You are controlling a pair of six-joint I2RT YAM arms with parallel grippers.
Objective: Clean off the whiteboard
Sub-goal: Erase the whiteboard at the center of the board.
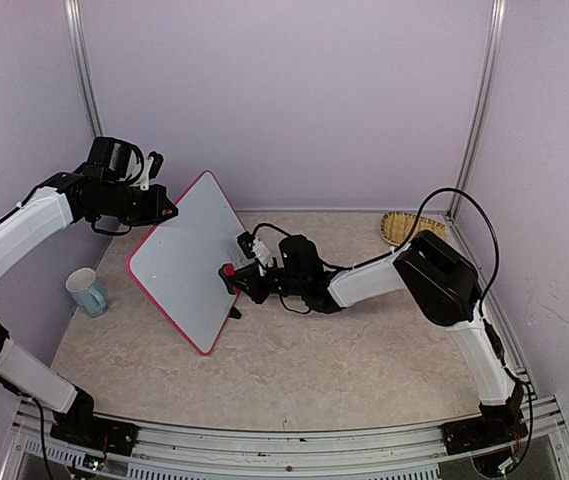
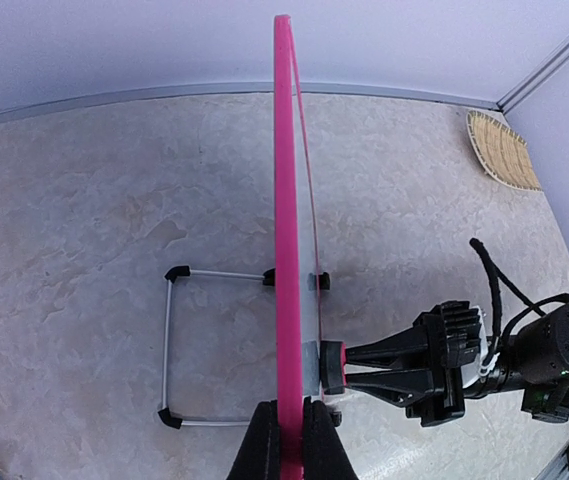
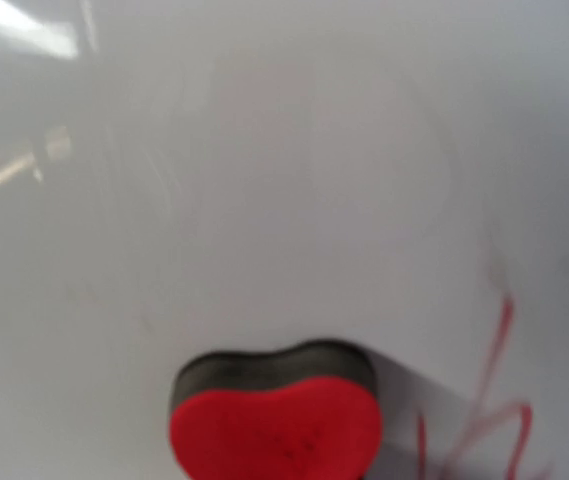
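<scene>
Left pincer (image 2: pixel 289 440) pinched shut on the rounded pink-red rim of one rectangular white whiteboard (image 1: pixel 184 265), along its upper-left edge. Whiteboard propped upright, left of centre on the marbled beige counter (image 1: pixel 364 350), one thin wire stand (image 2: pixel 169 345) with black feet behind it. Right pincer (image 1: pixel 236 274) closed narrowly on one heart-shaped red eraser (image 3: pixel 276 425) with black felt, felt pressed against the white face. Several red marker strokes (image 3: pixel 494 400) just right of the eraser. One pale mug (image 1: pixel 87 292) at near left. One woven straw mat (image 1: pixel 404 227) at far right.
</scene>
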